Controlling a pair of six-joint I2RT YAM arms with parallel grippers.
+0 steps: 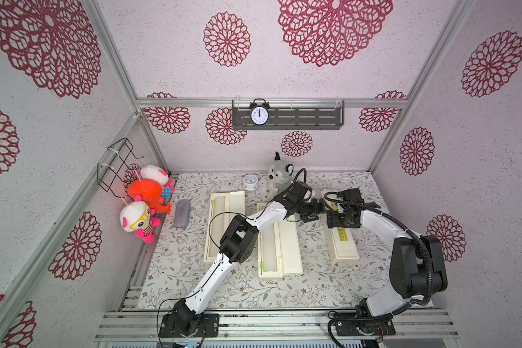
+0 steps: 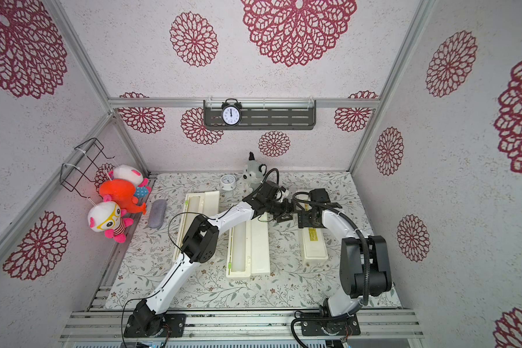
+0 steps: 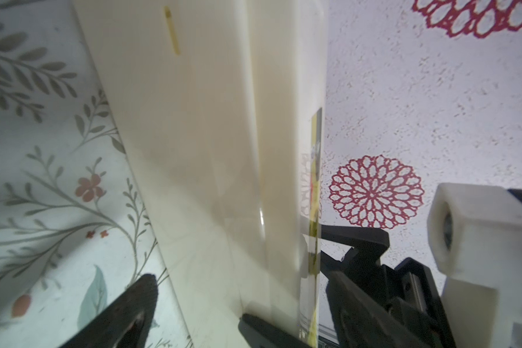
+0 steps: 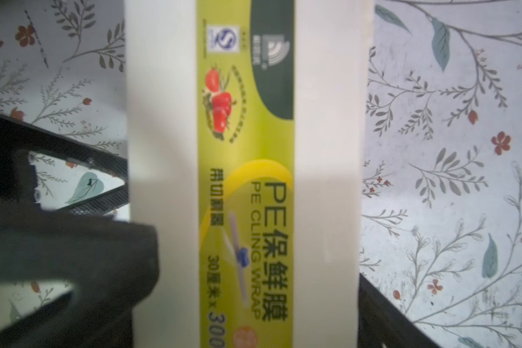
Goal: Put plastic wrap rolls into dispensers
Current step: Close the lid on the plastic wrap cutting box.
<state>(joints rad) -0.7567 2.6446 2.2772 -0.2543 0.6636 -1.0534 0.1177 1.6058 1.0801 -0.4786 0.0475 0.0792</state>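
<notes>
While both arms reach in over the same box, I see the right gripper (image 4: 256, 253) spread wide astride the closed dispenser (image 4: 326, 150). One dark finger runs along each long side, and the yellow-green label (image 4: 247, 186) runs straight up the gap between them. Both fingers look to lie against the walls, but I cannot tell whether they press or merely flank the box.

The left gripper (image 3: 198, 298) faces that box from its other side with its jaws standing open. In the left wrist view one finger sits low over the floral table cover (image 3: 58, 211) and its mate is past the cream side wall, by the labelled lid's edge. That wall fills the space ahead of them, and I see nothing clamped between them. In the same view a black finger (image 3: 356, 241) of the right gripper meets the labelled lid at its edge.

In both top views the two grippers are nearly tip to tip over the far half of this box. Its lid is down, so I cannot see whether a roll is inside.

Behind the left jaws, under the left forearm, the middle dispenser (image 1: 290, 250) lies with its lid thrown open and a plastic wrap roll (image 1: 268, 245) lengthwise in its tray. Well away from both sets of jaws, beyond the left elbow, the third dispenser (image 1: 237, 200) is open too, with a second roll (image 1: 219, 211) in its tray.
</notes>
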